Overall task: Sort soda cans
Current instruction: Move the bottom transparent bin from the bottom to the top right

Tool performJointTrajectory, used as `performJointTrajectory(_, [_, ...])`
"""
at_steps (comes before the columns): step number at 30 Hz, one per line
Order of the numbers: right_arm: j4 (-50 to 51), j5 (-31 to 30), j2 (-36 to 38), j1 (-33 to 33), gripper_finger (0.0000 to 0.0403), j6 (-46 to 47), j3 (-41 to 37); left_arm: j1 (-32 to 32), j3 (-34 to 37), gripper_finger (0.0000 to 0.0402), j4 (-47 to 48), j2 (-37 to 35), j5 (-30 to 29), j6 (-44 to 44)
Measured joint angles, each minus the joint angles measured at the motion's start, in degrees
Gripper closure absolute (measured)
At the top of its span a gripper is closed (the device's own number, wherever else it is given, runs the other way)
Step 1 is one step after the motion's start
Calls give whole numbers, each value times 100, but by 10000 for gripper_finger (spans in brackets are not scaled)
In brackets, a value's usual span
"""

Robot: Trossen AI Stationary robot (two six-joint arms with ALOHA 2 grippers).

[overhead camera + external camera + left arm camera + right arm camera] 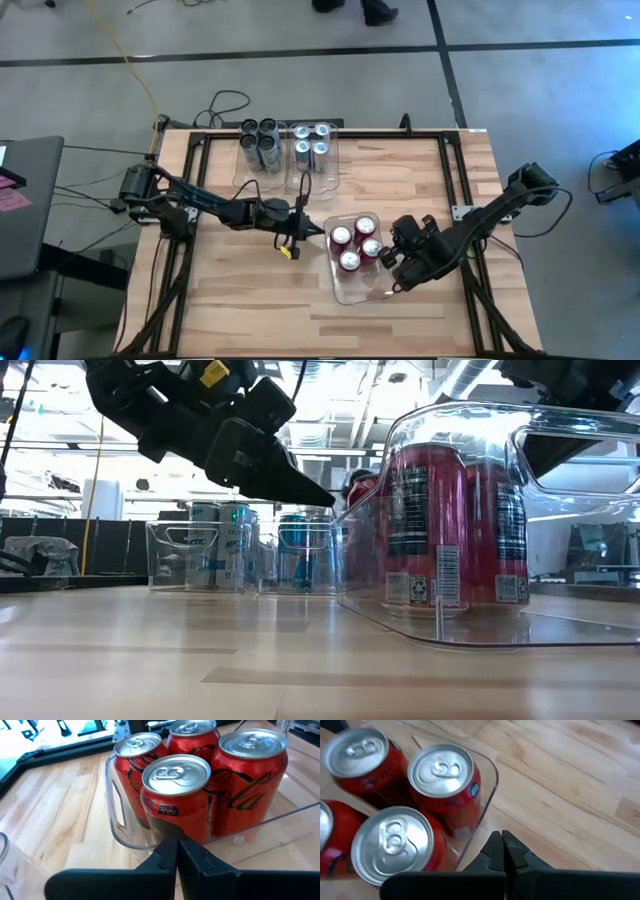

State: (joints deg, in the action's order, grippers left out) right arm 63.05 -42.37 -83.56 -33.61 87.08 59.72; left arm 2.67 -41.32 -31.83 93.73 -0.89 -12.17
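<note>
Several red soda cans [355, 248] stand upright in a clear plastic bin [345, 290] right of the table's middle. My left gripper [176, 851] is shut and points almost level from the table's left at the bin's left end, its tips right at the wall [340, 510]. My right gripper [501, 842] is shut with nothing in it and slants down over the bin's right rim [490, 785], beside the nearest red can [442, 780]. Dark grey cans [260, 143] and silver-blue cans [311, 145] stand in two clear bins at the far edge. My left gripper's shut fingertips [170, 845] are near the top of the bin's left end wall [130, 842], coming almost level from the table's left; I cannot tell whether they touch it. The bin rests flat on the table.
The two far bins [200, 555] stand side by side behind the red-can bin. Bare wooden table lies near the front edge and to the left. A dark frame [455, 180] runs around the tabletop, and cables [225, 105] lie off the far left corner.
</note>
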Motion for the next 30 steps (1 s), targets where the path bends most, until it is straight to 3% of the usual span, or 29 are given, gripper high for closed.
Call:
performJointTrajectory(5, [-148, -152, 6, -2, 403, -156, 0, -96, 0, 401, -55, 0, 72, -70])
performJointTrajectory(16, [-1583, -191, 6, -7, 403, -1788, 0, -124, 0, 402, 20, -139, 48, -13])
performJointTrajectory(30, [-1353, -559, 1, -10, 403, -1670, 0, 1, 7, 402, 1638, -1303, -8, 275])
